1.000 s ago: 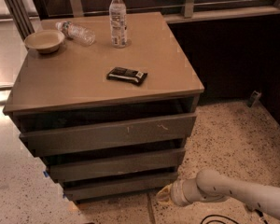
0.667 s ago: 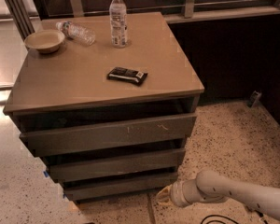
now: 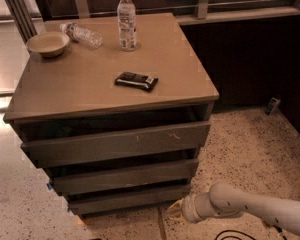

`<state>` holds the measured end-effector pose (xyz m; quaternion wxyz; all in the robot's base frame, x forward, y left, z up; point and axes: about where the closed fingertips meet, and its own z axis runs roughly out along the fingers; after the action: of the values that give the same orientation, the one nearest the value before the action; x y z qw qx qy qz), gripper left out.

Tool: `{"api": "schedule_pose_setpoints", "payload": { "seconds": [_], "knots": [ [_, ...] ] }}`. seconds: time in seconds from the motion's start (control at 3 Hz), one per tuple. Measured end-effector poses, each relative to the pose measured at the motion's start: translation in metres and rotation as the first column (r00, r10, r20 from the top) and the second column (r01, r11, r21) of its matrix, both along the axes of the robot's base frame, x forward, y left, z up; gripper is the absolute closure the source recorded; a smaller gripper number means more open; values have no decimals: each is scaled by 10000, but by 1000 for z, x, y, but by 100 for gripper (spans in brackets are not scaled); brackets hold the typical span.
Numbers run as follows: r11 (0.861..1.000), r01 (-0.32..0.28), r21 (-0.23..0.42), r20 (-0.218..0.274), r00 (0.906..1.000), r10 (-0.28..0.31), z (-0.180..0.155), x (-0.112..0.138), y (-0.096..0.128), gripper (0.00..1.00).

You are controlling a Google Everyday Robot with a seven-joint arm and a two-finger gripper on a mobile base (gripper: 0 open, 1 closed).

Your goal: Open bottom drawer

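Landmark = brown-grey three-drawer cabinet [image 3: 80, 96]. On its top, far-left corner: a shallow tan bowl [image 3: 47, 43]. Just right of it a clear plastic bottle [image 3: 81, 33] lies on its side. A second clear bottle with a white cap [image 3: 126, 20] stands upright near the back edge, label unreadable. Mid-top, a flat dark wrapped packet [image 3: 136, 80], print too blurred to read. Front face: the tall top drawer front with pale scratches [image 3: 115, 143], then the middle-sized drawer front [image 3: 125, 176], then the bottom drawer [image 3: 127, 200], a slim dark grey-brown handleless strip lowest on the cabinet, just above the speckled terrazzo floor [image 3: 250, 154]. Dark gaps sit above each front; contents are hidden in shadow, and I can't tell if the bottom one is ajar. Small blue bits [image 3: 49, 186] at the cabinet's lower-left edge are too small to identify. The gripper [image 3: 174, 211] is low by the floor, just off the cabinet's lower-right front corner and next to the right end of the bottom drawer. Only a pale yellowish tip shows; contact with the drawer is unclear, and I can't tell whether it is spread or closed. The white arm [image 3: 250, 209] runs off the right edge, rest cut off. A black cable [image 3: 230, 234] below the arm is clipped by the bottom edge. Small dark object [image 3: 272, 105] by the wall right of the cabinet, not identifiable.
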<state>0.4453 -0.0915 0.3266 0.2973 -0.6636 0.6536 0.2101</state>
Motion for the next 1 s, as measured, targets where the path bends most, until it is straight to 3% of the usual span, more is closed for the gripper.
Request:
{"api": "schedule_pose_setpoints", "payload": {
  "seconds": [0.33,0.67,1.0],
  "knots": [
    [9978,373,-543,426,9985,-351,-21,5,-14,29],
    [9952,619,-761,872,9947,-552,-35,16,-22,6],
    [9957,733,-573,1083,9919,-668,-51,29,-25,0]
  ]
}}
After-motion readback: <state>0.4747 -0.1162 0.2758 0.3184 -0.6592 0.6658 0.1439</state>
